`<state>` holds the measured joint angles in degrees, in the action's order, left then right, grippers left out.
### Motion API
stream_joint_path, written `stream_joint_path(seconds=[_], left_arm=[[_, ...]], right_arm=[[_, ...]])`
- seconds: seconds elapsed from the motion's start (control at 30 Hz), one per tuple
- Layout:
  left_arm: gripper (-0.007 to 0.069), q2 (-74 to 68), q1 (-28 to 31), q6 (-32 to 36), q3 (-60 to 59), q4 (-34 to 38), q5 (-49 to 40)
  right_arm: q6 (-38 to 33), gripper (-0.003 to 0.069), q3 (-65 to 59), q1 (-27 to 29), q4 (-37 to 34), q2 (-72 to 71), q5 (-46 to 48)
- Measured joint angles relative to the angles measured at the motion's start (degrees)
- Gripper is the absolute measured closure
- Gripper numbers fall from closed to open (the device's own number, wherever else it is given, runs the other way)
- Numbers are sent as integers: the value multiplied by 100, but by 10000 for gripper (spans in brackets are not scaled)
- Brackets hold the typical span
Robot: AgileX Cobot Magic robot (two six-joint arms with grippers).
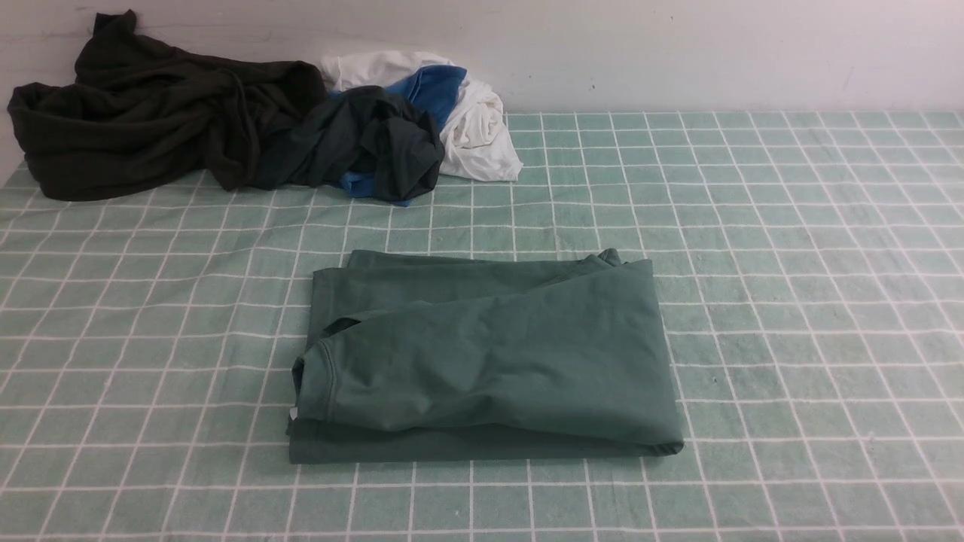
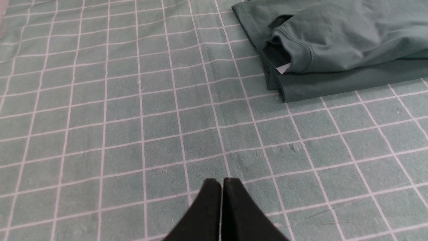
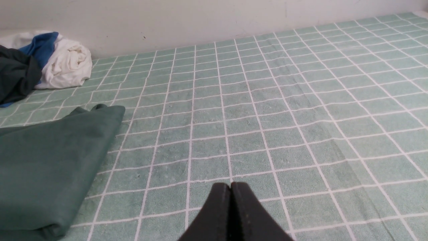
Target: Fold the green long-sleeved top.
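Observation:
The green long-sleeved top (image 1: 489, 361) lies folded into a compact rectangle in the middle of the checked cloth, its round neck and white label facing left. Neither arm shows in the front view. In the left wrist view my left gripper (image 2: 222, 182) is shut with nothing in it, hovering over bare cloth well apart from the green long-sleeved top (image 2: 337, 43). In the right wrist view my right gripper (image 3: 230, 185) is shut and empty too, over bare cloth to the right of the green long-sleeved top (image 3: 46, 167).
A pile of other clothes sits at the back left against the wall: a black-brown garment (image 1: 143, 113), a very dark green one (image 1: 369, 143), and a white and blue one (image 1: 467, 113). The light green checked tablecloth (image 1: 791, 263) covers the table.

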<state>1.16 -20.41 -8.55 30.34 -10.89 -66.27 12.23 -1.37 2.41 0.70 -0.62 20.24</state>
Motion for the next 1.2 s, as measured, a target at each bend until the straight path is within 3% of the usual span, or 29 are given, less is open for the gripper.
stream_joint_path(seconds=[0.1,0.2,0.23,0.33,0.43,0.57,0.7,1.2], left_arm=[[627,0,157,46,-23,40,565],[627,0,750,121,-433,103,2303],[627,0,787,127,-433,100,2404],[627,0,1410,453,-1236,326,3876],[627,-5,1769,855,-1925,747,4533],[627,-5,1872,1315,-2692,1172,4685],[627,-5,1876,1345,-3145,1223,4683],[627,-12,1879,1299,-3152,1262,4652]], right_arm=[[0,673,0,-1,0,0,0],[0,673,0,-6,0,0,0],[0,673,0,-6,0,0,0],[0,673,0,-6,5,0,0],[0,673,0,-6,5,0,4],[0,673,0,-6,5,0,4],[0,673,0,-6,5,0,4],[0,673,0,-6,7,0,11]])
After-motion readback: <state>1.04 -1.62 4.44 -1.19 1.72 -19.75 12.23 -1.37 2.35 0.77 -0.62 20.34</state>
